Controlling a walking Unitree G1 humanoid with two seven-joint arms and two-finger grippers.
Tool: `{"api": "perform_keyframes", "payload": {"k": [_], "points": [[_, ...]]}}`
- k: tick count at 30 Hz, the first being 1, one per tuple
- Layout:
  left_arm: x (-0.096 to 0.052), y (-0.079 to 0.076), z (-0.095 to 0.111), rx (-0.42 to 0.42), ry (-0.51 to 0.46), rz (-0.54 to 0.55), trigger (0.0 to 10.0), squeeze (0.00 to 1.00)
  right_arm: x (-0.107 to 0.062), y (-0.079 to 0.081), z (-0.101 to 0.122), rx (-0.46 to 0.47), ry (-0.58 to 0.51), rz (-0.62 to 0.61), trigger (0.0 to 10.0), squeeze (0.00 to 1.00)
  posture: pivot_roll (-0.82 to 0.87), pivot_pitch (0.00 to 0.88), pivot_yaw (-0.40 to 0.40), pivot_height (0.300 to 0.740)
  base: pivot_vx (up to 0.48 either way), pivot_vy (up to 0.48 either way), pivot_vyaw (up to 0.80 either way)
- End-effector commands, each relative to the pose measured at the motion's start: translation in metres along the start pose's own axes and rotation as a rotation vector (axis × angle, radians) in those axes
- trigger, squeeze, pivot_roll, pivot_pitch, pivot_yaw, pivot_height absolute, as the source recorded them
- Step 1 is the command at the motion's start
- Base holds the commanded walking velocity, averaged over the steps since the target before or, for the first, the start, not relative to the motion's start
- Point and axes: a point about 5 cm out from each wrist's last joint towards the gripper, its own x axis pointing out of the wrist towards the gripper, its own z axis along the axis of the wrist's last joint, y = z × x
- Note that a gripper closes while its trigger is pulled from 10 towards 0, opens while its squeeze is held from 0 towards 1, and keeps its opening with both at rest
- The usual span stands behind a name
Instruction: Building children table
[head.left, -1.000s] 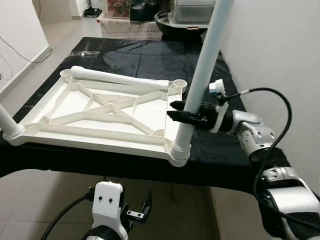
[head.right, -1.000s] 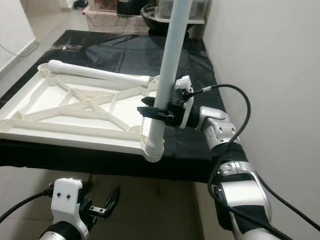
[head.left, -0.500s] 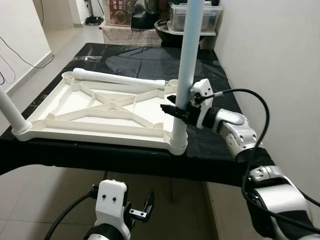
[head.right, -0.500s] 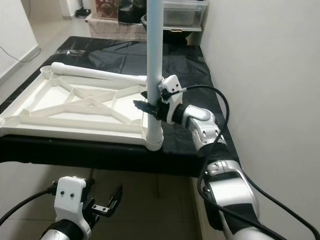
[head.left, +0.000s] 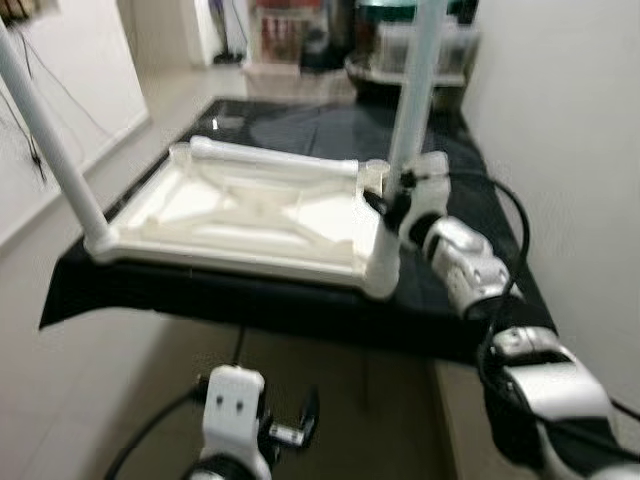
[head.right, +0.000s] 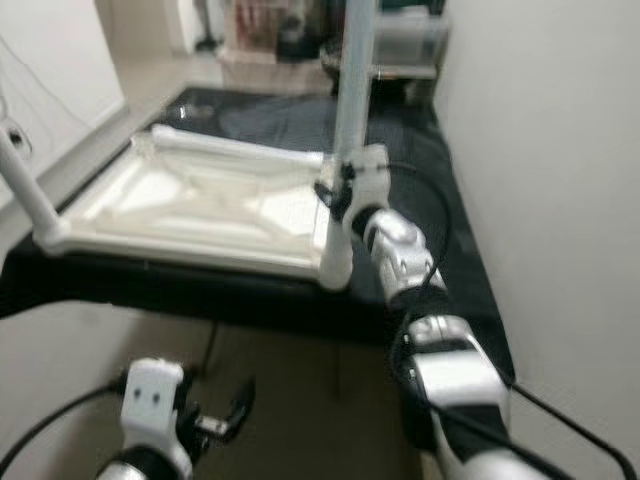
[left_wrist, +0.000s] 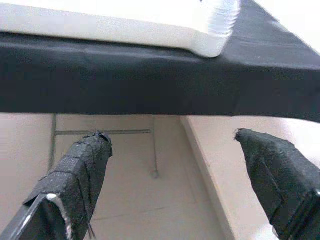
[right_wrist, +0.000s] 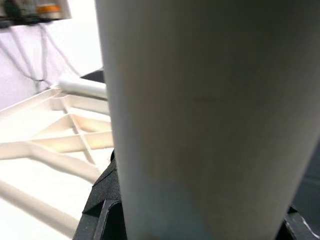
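eyes: high, forward-down, share tabletop (head.left: 255, 205) | wrists: close

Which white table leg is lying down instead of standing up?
The leg along the far edge of the upturned tabletop lies flat. The other two stand in near corners, and the right end effector holds one.

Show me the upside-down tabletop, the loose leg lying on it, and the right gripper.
tabletop (head.left: 250, 262), left eye view, near rim
loose leg (head.left: 275, 157), left eye view, middle of the tube
right gripper (head.left: 388, 206), left eye view, at the upright leg it clamps
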Motion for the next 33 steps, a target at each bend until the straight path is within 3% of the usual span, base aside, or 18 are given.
{"api": "perform_keyframes", "payload": {"k": [1, 11, 21, 33], "points": [[0.0, 0.0, -0.003, 0.003, 0.017, 0.001, 10.0, 0.0, -0.009, -0.007, -0.045, 0.075, 0.178, -0.113, 10.0, 0.0, 0.07, 0.143, -0.051, 0.74, 0.0, 0.0, 0.0], [0.001, 0.0, -0.004, 0.003, 0.016, 0.001, 10.0, 0.0, -0.009, -0.004, -0.045, 0.077, 0.126, -0.34, 10.0, 0.0, 0.07, 0.142, -0.049, 0.74, 0.0, 0.0, 0.0], [0.004, 0.001, -0.006, 0.006, 0.014, 0.001, 10.0, 0.0, -0.017, 0.027, -0.03, -0.053, -0.073, -0.498, 10.0, 0.0, 0.06, 0.126, -0.052, 0.74, 0.0, 0.0, 0.0], [0.008, 0.0, -0.007, 0.009, 0.01, -0.005, 10.0, 0.0, -0.019, 0.041, -0.041, -0.081, 0.016, -0.622, 10.0, 0.0, 0.06, 0.104, -0.053, 0.74, 0.0, 0.0, 0.0]]}}
